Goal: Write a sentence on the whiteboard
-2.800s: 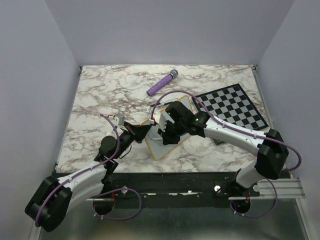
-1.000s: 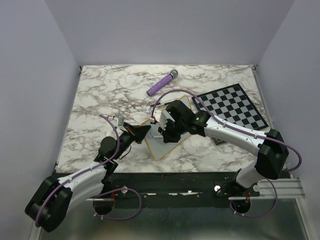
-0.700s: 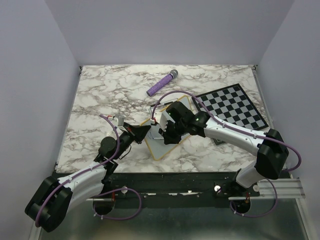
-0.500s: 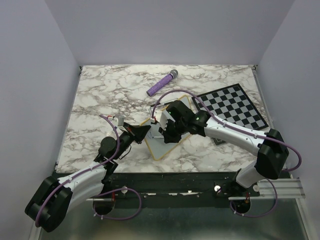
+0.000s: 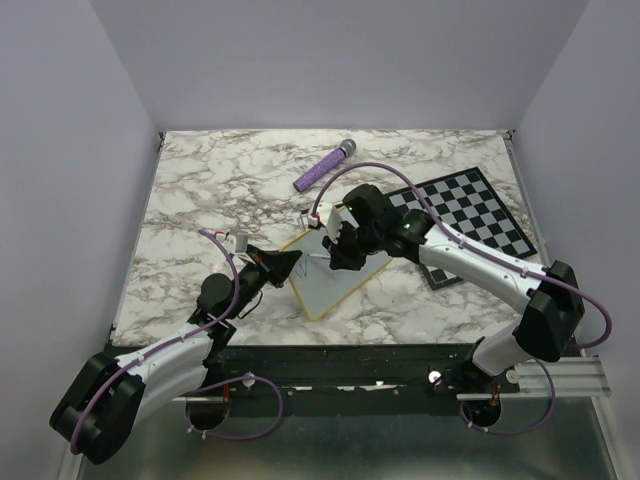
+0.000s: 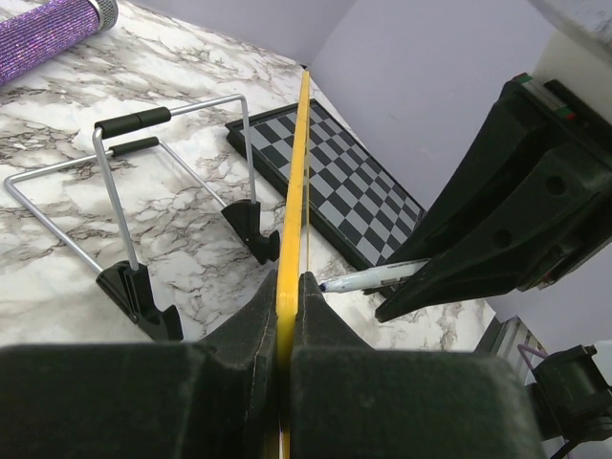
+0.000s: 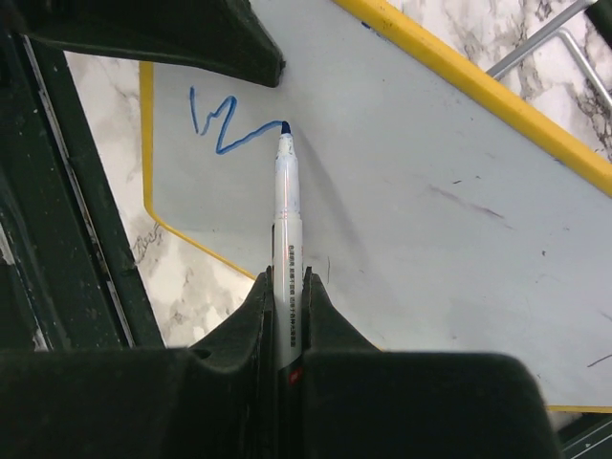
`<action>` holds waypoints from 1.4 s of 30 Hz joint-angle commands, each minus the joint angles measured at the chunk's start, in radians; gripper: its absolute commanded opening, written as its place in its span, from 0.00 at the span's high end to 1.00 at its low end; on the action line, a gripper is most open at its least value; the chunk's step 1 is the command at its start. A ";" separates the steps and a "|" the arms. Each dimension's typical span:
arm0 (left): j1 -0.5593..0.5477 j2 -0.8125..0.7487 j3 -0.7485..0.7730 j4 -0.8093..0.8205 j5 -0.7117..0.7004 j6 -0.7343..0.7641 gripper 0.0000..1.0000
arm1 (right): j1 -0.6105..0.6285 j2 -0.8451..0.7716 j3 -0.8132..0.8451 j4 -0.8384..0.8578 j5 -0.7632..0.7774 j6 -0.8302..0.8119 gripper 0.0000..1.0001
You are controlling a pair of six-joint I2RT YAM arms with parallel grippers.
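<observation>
The whiteboard [image 5: 335,275], white with a yellow frame, stands tilted at the table's middle. My left gripper [image 5: 290,265] is shut on its left frame edge [image 6: 290,258], seen edge-on in the left wrist view. My right gripper [image 5: 338,252] is shut on a white marker [image 7: 285,249]. The marker's blue tip [image 7: 284,126] touches the board at the end of a short blue stroke, the start of the sentence [image 7: 225,122], near the board's top left corner. The marker also shows in the left wrist view [image 6: 373,278].
A black-and-white chessboard [image 5: 468,216] lies right of the whiteboard. A purple microphone [image 5: 322,167] lies at the back. A wire stand with black feet [image 6: 143,220] stands empty behind the board.
My right gripper has moved up and to the right across the board with the marker. Blue strokes now show near the board's top left corner. My left gripper has stayed put.
</observation>
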 commanded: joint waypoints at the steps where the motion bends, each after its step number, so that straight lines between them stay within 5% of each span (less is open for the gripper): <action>1: -0.002 -0.002 -0.007 0.041 -0.008 0.025 1.00 | -0.006 -0.075 -0.023 -0.009 -0.066 -0.027 0.99; 42: -0.004 -0.006 -0.010 0.047 -0.017 0.014 1.00 | -0.004 -0.118 -0.141 0.042 -0.179 -0.049 1.00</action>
